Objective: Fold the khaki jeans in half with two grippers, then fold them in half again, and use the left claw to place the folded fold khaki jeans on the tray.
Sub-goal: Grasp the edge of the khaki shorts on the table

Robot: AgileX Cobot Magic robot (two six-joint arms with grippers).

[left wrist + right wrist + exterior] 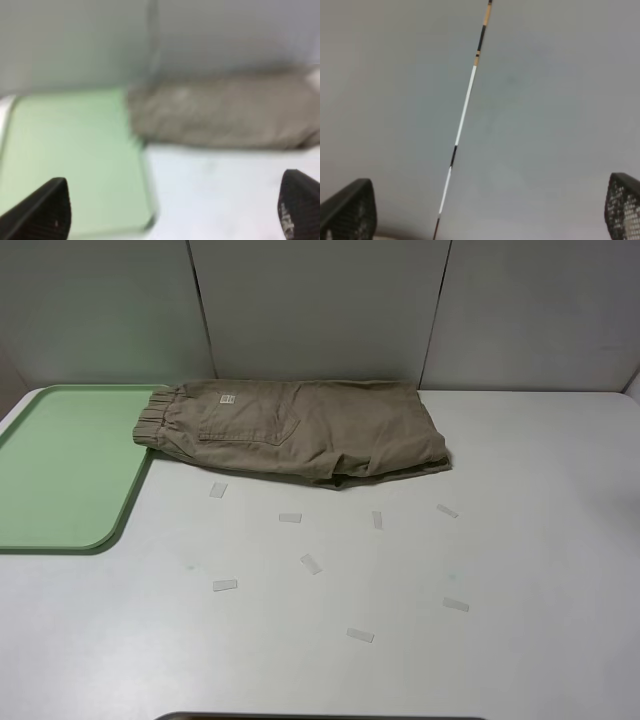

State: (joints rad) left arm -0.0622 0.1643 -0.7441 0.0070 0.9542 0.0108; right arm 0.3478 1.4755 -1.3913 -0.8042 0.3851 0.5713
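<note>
From up high, the khaki shorts (300, 430) lay folded at the back of the white bench (400, 590), close to the grey wall (320, 310). The stretchy waist end pointed to the left and lay a little over the rim of the green tray (60, 470). The rest of the shorts was on the bench, not on the tray. Small bits of tape (311, 563) were spread over the bench in front of the shorts. No gripper showed in this view.

The left wrist view was blurry. The left gripper (171, 210) was spread wide, with one black finger (45, 210) at each side and nothing between them. It was up off the bench, and the tray and the shorts were ahead of it.

In the right wrist view, the right gripper (490, 210) was spread wide too and held nothing. It faced the grey wall, where a thin gap (462, 115) ran between two panels.
</note>
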